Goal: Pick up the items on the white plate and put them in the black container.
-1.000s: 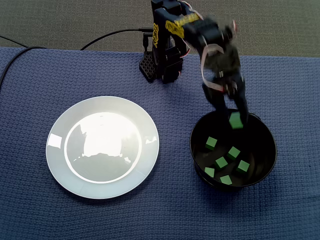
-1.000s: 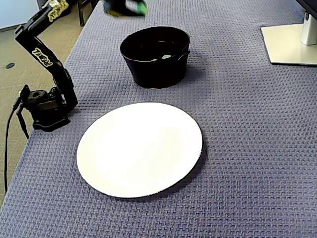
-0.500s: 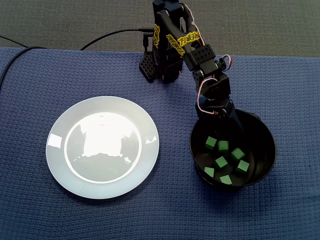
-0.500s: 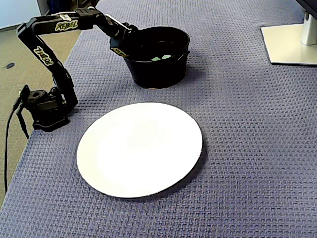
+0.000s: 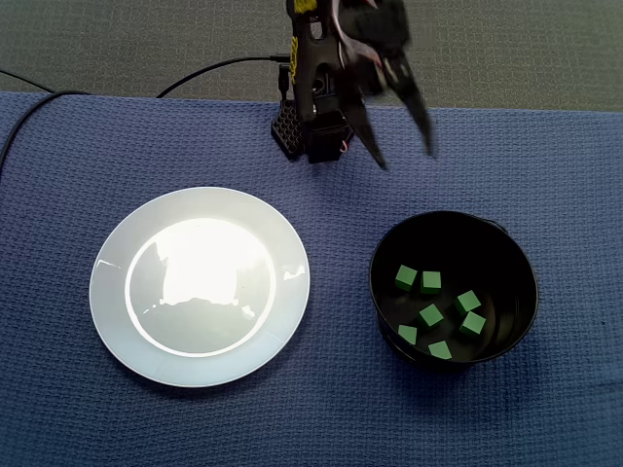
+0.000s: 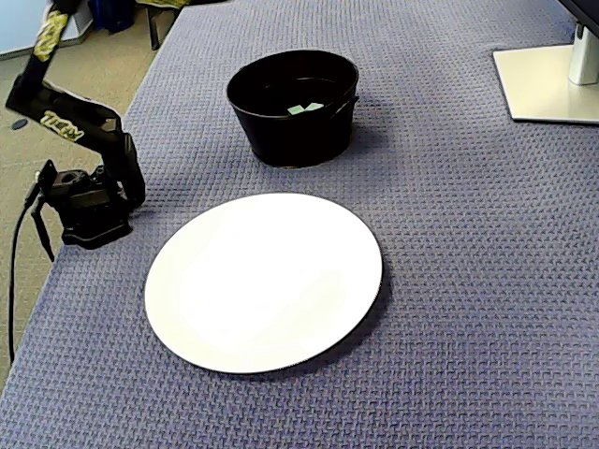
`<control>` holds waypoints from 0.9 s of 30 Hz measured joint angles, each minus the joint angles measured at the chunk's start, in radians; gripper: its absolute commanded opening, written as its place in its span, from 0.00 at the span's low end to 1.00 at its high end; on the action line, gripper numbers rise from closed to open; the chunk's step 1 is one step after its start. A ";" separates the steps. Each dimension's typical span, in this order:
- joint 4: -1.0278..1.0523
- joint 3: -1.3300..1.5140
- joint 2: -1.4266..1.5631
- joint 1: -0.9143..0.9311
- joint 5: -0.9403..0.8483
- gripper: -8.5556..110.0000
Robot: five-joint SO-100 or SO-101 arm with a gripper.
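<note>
The white plate (image 5: 200, 287) (image 6: 265, 281) lies bare on the blue cloth, with nothing on it. The black container (image 5: 506, 255) (image 6: 293, 136) holds several green cubes (image 5: 431, 314) (image 6: 304, 108). In a fixed view my gripper (image 5: 404, 156) is raised high near the arm's base (image 5: 313, 131), behind the container and well clear of it. It is motion-blurred; its two fingers (image 5: 421, 117) stand spread apart, open, with nothing between them. In the other fixed view only the base (image 6: 89, 201) and lower arm show; the gripper is out of frame.
A blue waffle-weave cloth (image 5: 78, 146) covers the table. A black cable (image 5: 219, 68) runs off from the base. A monitor stand's grey foot (image 6: 552, 84) sits at the top right of a fixed view.
The gripper carried a green cube over the container and dipped into it. The cube now lies inside, and the arm has lifted out and swung back toward its base, empty.
</note>
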 measured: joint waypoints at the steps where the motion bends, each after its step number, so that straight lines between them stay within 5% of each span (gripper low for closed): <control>1: 0.000 0.032 0.064 0.035 -0.067 0.07; 6: 0.000 0.308 0.327 0.141 -0.265 0.07; 13: -0.002 0.819 0.592 0.222 -0.319 0.07; 21: -0.066 1.335 0.675 0.215 -0.365 0.07; 27: 0.104 1.440 0.681 0.213 -0.405 0.07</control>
